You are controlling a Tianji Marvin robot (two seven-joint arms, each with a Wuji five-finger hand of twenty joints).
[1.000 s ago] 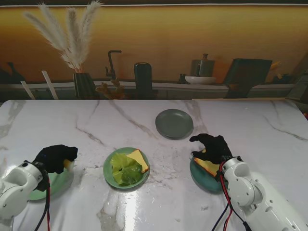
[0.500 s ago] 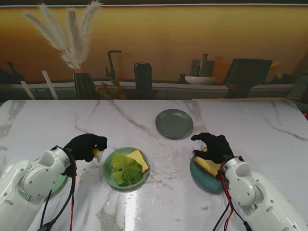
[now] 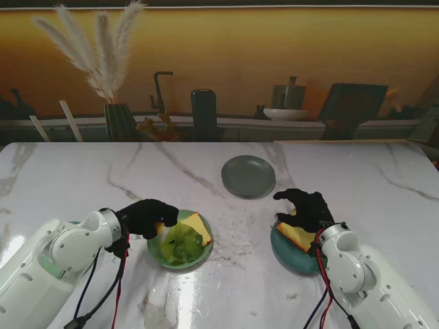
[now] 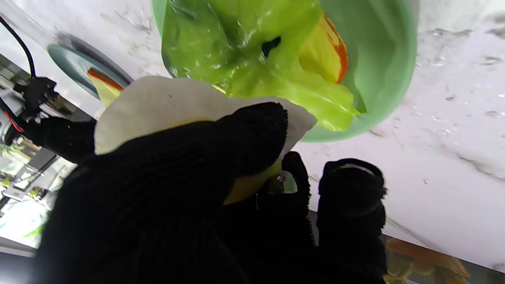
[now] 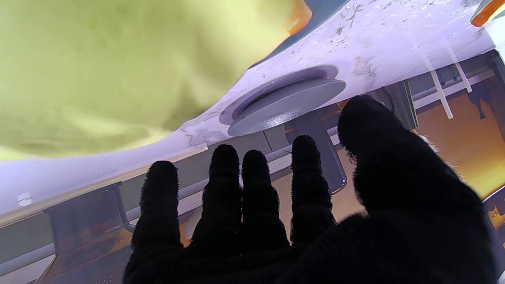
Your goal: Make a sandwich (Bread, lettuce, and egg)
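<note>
The left hand (image 3: 145, 216) pinches the egg (image 4: 177, 106) so that it hangs tilted, directly over the lettuce (image 3: 180, 241) and bread (image 3: 197, 227) on the green plate (image 3: 158, 255), apparently positioned for layering; the right hand (image 3: 305, 209), fingers spread and empty, hovers over a second bread slice (image 3: 296, 236).

Bright, even light; white glare streaks the marble table (image 3: 226, 288) nearest me. Close bread (image 5: 98, 67) in the right wrist view blurs yellow-green; the stand view stays sharp.
</note>
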